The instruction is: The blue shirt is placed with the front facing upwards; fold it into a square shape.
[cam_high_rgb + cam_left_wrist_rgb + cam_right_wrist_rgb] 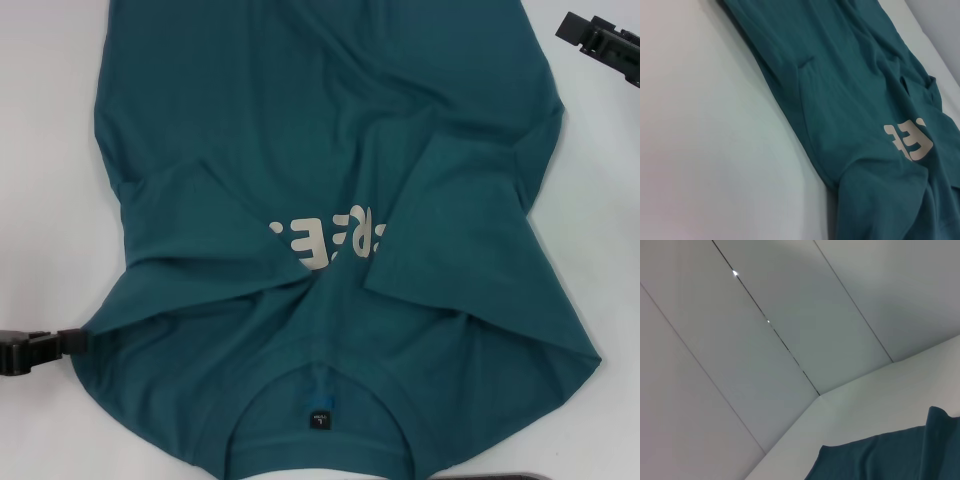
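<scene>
- The blue shirt (330,150) lies spread on the white table (45,150), front up, with its collar (320,385) at the edge nearest the robot.
- Both short sleeves are already turned in over the chest, and they partly cover the pale chest lettering (320,240) from either side.
- The left gripper (75,343) sits low at the shirt's left shoulder edge, its tips touching or just beside the cloth there. Whether the fingers are spread or closed on the fabric cannot be told.
- The right gripper (575,30) hangs well apart from the shirt, beyond its far right side, over bare table. Its finger state cannot be told either.
- The step in hand looks like taking the collar end for a lengthwise fold.
- To do it well, each gripper should pinch a shoulder corner through both layers, so the tucked sleeves stay put.
- Both should lift evenly and lay the collar edge square to the hem, smoothing the creases around the lettering.
</scene>
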Controlling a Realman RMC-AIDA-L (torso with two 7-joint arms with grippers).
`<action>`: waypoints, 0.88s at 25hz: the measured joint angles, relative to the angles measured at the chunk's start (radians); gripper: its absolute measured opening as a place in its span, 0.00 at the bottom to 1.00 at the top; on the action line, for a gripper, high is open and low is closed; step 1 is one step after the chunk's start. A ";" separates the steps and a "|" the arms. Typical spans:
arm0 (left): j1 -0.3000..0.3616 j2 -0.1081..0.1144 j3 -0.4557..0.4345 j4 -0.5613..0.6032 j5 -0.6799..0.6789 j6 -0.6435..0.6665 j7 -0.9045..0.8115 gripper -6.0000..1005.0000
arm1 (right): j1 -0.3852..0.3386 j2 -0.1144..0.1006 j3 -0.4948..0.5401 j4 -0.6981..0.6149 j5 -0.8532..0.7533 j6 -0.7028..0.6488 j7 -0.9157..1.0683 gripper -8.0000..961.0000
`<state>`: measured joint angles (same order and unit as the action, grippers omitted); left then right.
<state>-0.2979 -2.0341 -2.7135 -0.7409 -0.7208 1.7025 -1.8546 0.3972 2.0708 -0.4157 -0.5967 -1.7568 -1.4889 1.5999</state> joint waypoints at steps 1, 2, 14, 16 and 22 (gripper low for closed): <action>0.000 0.000 0.000 0.000 0.000 0.000 0.000 0.30 | 0.000 0.000 0.000 0.000 -0.001 0.000 0.000 0.93; -0.001 0.000 0.000 0.000 0.000 -0.001 0.000 0.26 | 0.000 0.000 0.000 0.000 -0.002 0.000 0.000 0.93; 0.006 0.022 -0.004 0.004 0.001 0.031 -0.013 0.02 | -0.064 -0.054 -0.005 -0.035 -0.177 -0.141 0.157 0.93; 0.006 0.023 -0.001 0.005 0.002 0.035 -0.013 0.02 | -0.086 -0.076 -0.004 -0.044 -0.220 -0.178 0.234 0.93; 0.007 0.020 0.002 0.008 0.005 0.040 -0.014 0.03 | -0.129 -0.157 -0.002 -0.053 -0.340 -0.311 0.439 0.92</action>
<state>-0.2906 -2.0136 -2.7115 -0.7332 -0.7162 1.7420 -1.8683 0.2685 1.9140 -0.4180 -0.6495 -2.0967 -1.8004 2.0390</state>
